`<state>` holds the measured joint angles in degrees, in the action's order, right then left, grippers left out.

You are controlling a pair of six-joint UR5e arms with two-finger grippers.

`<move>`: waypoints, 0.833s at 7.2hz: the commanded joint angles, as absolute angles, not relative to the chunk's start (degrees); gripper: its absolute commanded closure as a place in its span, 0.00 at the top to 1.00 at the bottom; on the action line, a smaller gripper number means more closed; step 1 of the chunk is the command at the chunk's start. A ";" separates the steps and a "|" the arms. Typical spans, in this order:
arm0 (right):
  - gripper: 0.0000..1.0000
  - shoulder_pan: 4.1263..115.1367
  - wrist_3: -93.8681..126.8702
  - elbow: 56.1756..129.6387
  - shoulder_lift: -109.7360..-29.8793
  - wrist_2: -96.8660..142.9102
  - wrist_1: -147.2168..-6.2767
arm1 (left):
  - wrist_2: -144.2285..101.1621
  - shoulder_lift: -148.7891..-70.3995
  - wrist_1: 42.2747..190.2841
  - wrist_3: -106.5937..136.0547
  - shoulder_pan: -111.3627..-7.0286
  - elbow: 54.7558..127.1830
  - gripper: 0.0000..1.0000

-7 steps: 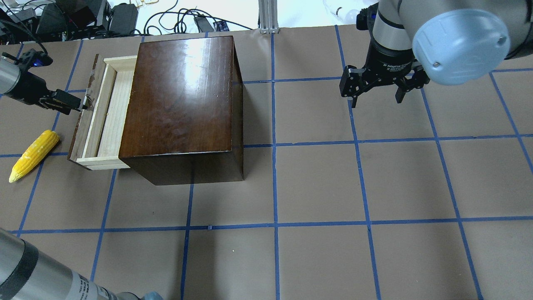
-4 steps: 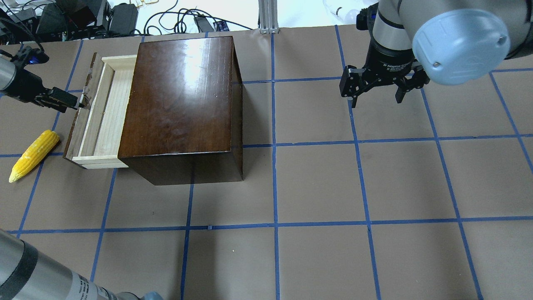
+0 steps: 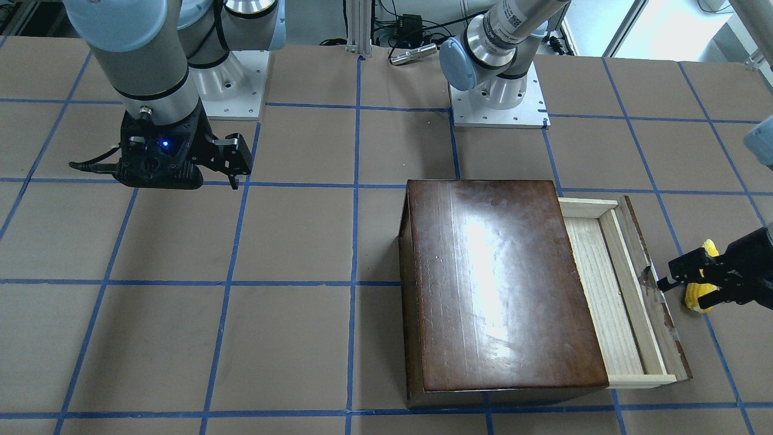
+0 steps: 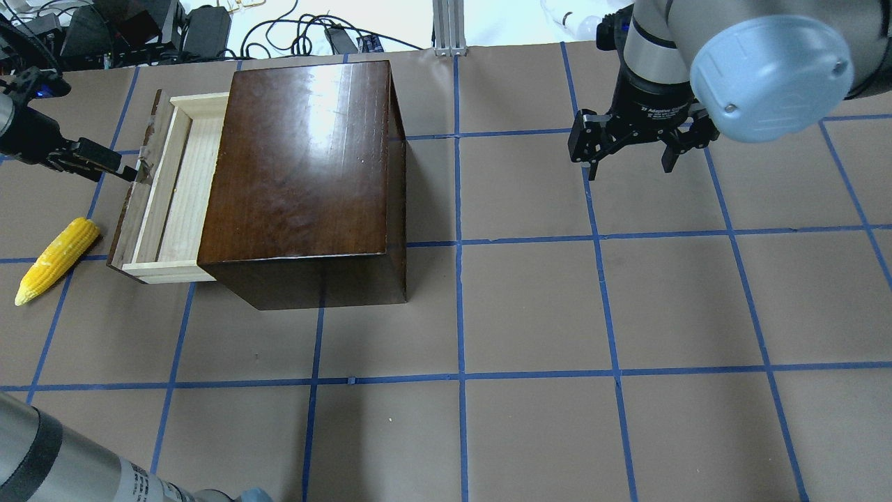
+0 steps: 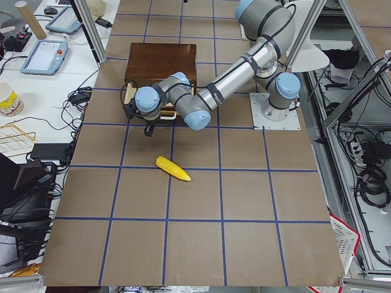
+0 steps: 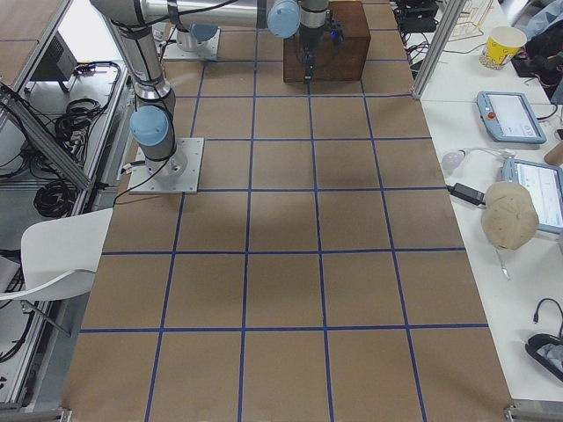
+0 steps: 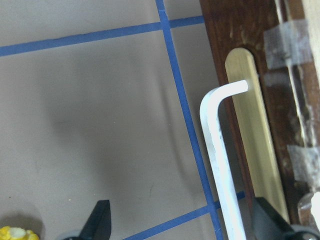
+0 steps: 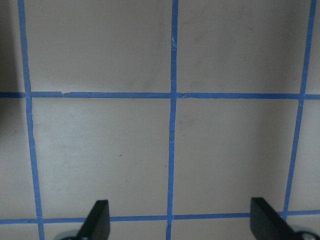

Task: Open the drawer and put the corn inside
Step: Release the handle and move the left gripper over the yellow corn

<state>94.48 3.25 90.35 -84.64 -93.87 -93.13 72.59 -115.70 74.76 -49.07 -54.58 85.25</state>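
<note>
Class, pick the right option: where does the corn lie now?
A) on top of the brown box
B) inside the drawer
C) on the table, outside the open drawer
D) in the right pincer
C: the corn lies on the table, beyond the front panel of the drawer.

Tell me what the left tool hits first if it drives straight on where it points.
Most likely the whitish handle of the drawer, which lies close ahead of the left tool; depth is unclear.
</note>
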 commanded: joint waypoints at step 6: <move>1.00 94.48 3.25 90.35 -84.64 -93.87 -93.08 | 83.92 -112.76 75.24 -58.49 -48.18 83.14 1.00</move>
